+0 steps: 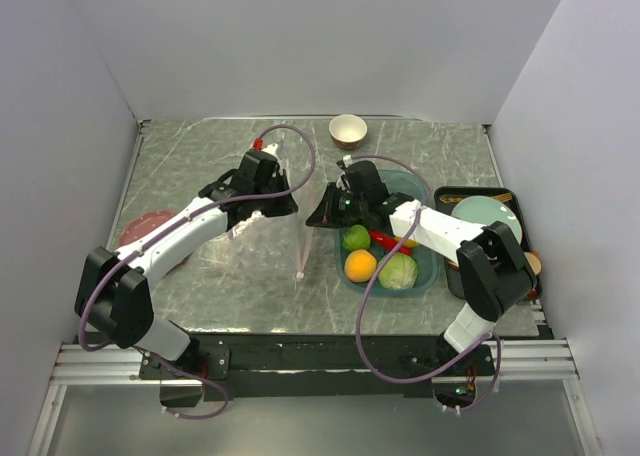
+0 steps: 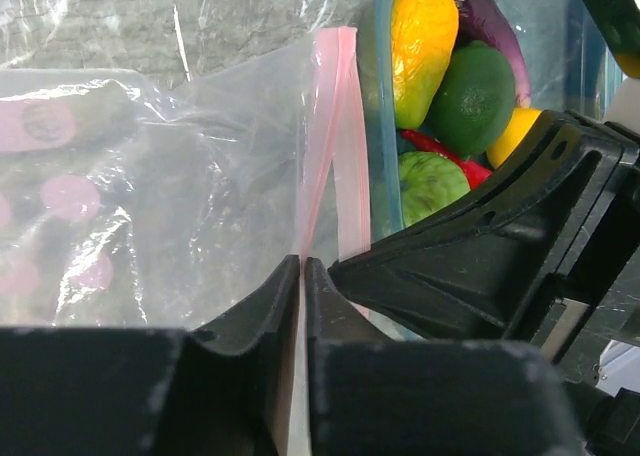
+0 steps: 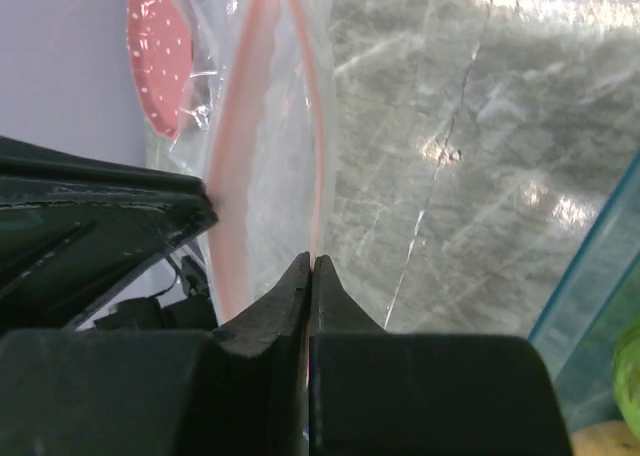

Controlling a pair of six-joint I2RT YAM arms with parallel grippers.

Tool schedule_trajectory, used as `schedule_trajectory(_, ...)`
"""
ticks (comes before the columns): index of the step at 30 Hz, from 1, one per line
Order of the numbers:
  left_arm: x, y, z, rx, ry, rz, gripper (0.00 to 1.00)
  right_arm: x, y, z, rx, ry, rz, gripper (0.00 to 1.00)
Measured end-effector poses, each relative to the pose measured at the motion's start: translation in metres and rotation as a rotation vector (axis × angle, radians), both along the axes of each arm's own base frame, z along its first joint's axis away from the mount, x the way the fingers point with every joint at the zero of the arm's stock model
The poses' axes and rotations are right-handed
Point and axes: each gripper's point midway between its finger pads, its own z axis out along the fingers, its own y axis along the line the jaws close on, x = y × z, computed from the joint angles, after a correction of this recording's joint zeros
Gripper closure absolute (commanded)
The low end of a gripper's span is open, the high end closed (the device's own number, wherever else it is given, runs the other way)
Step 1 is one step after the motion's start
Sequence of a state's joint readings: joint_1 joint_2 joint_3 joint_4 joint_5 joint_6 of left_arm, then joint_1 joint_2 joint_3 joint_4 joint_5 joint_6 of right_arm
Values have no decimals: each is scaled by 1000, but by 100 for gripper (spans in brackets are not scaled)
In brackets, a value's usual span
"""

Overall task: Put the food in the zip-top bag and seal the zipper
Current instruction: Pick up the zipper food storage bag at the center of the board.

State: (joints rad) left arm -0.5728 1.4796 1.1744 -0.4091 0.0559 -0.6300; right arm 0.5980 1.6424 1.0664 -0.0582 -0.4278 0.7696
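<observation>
Bag [image 2: 200,206] lay at bench [image 1: 230,296] centre, mouth facing tray [image 1: 432,271] at 3 o'clock. Left tool [image 2: 302,271] clenched on one zipper [image 2: 335,126] lip, right tool [image 3: 312,266] clenched on other; apparently to spread mouth for loading. Food [image 1: 360,265] sat in tray, none seen bagged.

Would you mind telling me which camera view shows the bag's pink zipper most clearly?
The left wrist view: both pink tracks of the zipper run close and sharp up from the left pincer. The right wrist view shows them blurred; the top view shows only a thin pale line.
</observation>
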Motion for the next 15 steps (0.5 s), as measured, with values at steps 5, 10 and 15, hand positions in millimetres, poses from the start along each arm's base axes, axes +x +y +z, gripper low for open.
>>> schedule_trajectory(5, 0, 2, 0, 5, 0, 8, 51, 3, 1, 2, 9, 1, -21, 100)
schedule_trajectory(10, -1, 4, 4, 13, -2, 12, 43, 8, 3, 5, 23, 6, -59, 100)
schedule_trajectory(15, -4, 5, 17, -2, -26, 10, 45, 9, 9, 7, 34, 5, -89, 100)
